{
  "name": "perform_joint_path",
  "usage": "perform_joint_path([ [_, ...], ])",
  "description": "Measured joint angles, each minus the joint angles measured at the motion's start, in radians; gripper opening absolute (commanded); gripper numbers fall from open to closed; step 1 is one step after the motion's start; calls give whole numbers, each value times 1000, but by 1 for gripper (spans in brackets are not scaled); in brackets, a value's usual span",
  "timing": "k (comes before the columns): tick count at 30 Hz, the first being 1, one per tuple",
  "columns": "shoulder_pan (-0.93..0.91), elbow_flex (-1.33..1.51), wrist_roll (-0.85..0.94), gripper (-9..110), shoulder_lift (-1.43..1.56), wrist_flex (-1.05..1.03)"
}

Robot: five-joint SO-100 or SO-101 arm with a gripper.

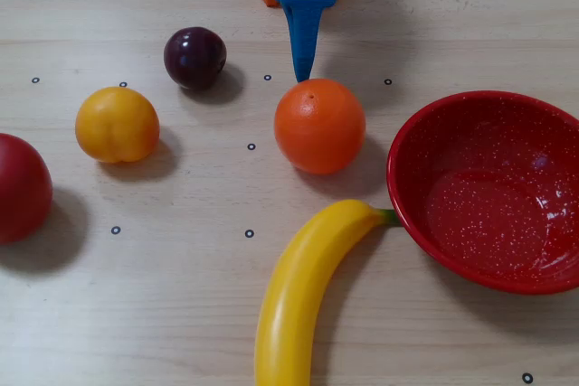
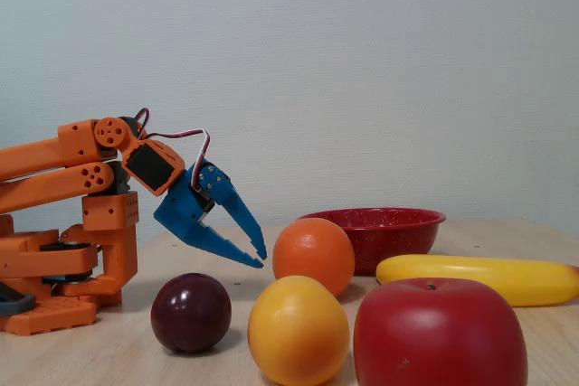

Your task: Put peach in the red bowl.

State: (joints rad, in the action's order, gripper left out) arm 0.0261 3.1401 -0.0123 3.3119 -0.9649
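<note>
The peach (image 1: 117,124), yellow-orange with a crease, rests on the wooden table at the left in the top-down fixed view; in the side fixed view the peach (image 2: 298,330) sits at the front. At the right stands the glossy red bowl (image 1: 488,214), with nothing in it; from the side the red bowl (image 2: 373,223) shows behind the fruit. My blue gripper (image 1: 302,77) reaches in from the top edge, its tips together just behind the orange (image 1: 319,126). Seen from the side, the gripper (image 2: 261,259) hangs shut and holds nothing, a little above the table and far from the peach.
A dark plum (image 1: 194,57) lies between gripper and peach. A red apple (image 1: 20,187) sits at the left edge, and a banana (image 1: 303,287) lies in front of the orange, its tip touching the bowl. The orange arm base (image 2: 63,259) stands at the side view's left.
</note>
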Motion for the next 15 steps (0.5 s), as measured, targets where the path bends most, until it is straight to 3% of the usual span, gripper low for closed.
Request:
perform_joint_path([
  [15, 0, -34, 71, 0, -28, 0],
])
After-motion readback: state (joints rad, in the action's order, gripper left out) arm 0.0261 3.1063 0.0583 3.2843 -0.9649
